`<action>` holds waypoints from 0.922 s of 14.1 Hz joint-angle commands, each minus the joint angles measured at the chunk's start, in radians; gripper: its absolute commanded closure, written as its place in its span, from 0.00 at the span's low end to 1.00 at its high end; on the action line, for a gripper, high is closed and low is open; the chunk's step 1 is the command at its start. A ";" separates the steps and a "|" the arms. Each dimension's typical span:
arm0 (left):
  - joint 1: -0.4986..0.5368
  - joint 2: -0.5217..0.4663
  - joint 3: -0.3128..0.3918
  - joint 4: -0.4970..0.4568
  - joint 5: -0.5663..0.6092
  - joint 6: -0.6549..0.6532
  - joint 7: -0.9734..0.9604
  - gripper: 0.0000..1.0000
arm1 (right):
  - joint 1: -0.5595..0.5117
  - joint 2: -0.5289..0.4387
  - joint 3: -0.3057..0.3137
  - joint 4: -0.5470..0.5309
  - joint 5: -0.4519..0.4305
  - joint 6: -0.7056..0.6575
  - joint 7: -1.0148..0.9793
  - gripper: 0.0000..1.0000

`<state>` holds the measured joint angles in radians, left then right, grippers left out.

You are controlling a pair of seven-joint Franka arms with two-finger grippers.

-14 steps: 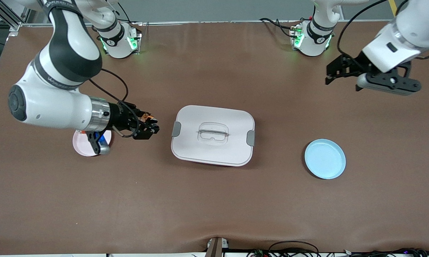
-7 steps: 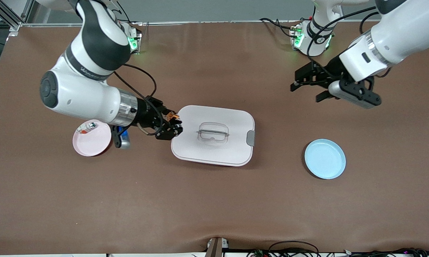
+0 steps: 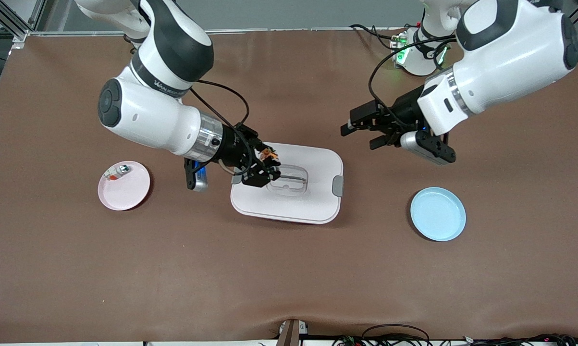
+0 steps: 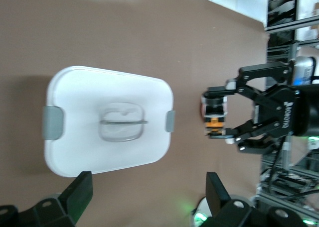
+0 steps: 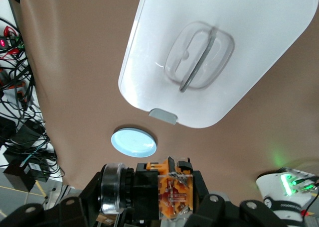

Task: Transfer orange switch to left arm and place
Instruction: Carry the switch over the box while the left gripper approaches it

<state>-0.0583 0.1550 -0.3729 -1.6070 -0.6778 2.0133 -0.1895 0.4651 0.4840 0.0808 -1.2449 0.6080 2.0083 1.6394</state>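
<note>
The orange switch [image 3: 269,154], black with orange parts, is gripped in my right gripper [image 3: 265,168], which is up over the lid of the white box [image 3: 308,202], at its end toward the right arm. In the right wrist view the switch [image 5: 168,189] sits between the fingers, with the box [image 5: 249,33] below. My left gripper [image 3: 359,136] is open and empty, over bare table beside the box toward the left arm's end. The left wrist view shows its two open fingers [image 4: 79,197], the box [image 4: 79,147], and the right gripper [image 4: 215,121] holding the switch [image 4: 215,122].
A pink plate [image 3: 125,192] holding a small silver and orange-red piece [image 3: 118,170] lies toward the right arm's end. A blue plate [image 3: 437,214] lies toward the left arm's end, nearer the front camera than the left gripper; it also shows in the right wrist view [image 5: 133,141].
My right gripper carried the switch from over bare table between the pink plate and the box to over the box lid. My left gripper swung in from the table's end toward the box.
</note>
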 commanded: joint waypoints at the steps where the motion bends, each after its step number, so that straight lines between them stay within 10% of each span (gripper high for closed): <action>1: -0.008 0.034 -0.006 0.002 -0.066 0.051 -0.011 0.00 | 0.030 0.090 -0.009 0.143 0.021 0.021 0.086 1.00; 13: -0.078 0.133 -0.008 0.009 -0.259 0.271 0.067 0.25 | 0.101 0.142 -0.007 0.200 0.022 0.171 0.168 1.00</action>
<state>-0.1201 0.2679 -0.3761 -1.6074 -0.9031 2.2342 -0.1656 0.5473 0.5794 0.0810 -1.1145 0.6108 2.1666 1.7802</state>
